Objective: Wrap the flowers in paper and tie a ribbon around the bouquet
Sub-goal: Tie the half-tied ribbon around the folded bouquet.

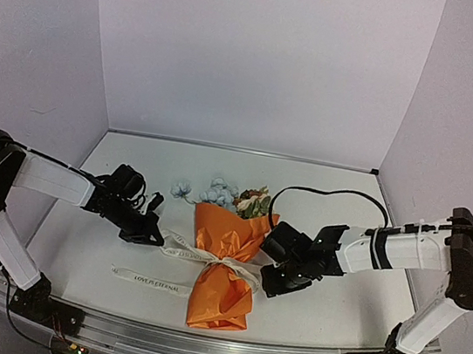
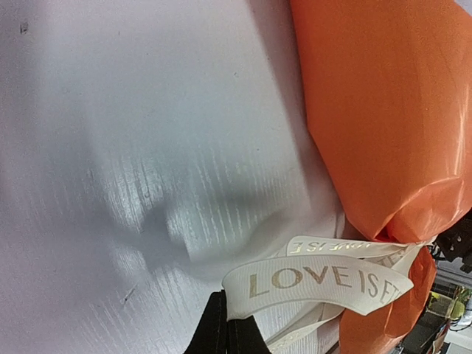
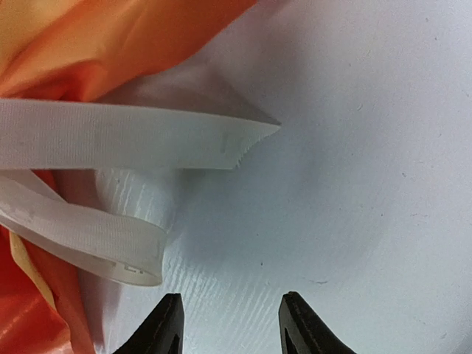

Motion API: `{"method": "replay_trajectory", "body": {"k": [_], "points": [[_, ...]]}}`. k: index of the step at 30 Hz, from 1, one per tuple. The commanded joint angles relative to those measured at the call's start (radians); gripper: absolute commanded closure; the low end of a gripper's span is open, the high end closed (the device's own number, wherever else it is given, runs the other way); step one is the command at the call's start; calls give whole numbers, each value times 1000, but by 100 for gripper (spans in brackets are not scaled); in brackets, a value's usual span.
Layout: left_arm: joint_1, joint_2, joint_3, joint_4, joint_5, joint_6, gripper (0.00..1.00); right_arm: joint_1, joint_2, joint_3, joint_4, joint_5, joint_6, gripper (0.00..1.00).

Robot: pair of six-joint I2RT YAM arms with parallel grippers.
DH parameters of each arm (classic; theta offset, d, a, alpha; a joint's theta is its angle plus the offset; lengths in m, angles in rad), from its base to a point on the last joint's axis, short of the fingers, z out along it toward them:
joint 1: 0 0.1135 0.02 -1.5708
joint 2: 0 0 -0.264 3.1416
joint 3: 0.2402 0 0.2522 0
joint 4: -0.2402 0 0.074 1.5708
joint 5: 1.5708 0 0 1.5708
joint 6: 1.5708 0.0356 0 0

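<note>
The bouquet (image 1: 225, 268) lies mid-table, a cone of orange paper (image 2: 383, 103) with the flowers (image 1: 227, 196) showing at its far, wide end. The white lettered ribbon (image 1: 226, 262) is wound around its waist, and one tail (image 1: 156, 282) lies on the table to the left. At the bouquet's left, my left gripper (image 1: 149, 235) is shut, with a ribbon loop (image 2: 317, 284) pinched at its fingertips (image 2: 236, 328). My right gripper (image 1: 273, 276) hovers at the bouquet's right and is open (image 3: 231, 296), nothing between its fingers. A cut ribbon end (image 3: 147, 136) and a loop (image 3: 88, 240) lie just ahead of it.
The white table (image 1: 350, 307) is walled at the back and both sides. A black cable (image 1: 331, 193) arcs over the table behind the right arm. A metal rail (image 1: 195, 347) runs along the near edge.
</note>
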Motion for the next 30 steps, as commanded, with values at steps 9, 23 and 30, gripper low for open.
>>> {"method": "replay_trajectory", "body": {"k": [9,23,30], "points": [[-5,-6,58,-25,2,26,100,60,-52,-112,244,212,197,56],[-5,-5,51,-18,2,22,100,128,-101,-133,267,253,227,55],[-5,-14,44,-16,3,21,100,142,-58,-107,271,224,267,55]]}}
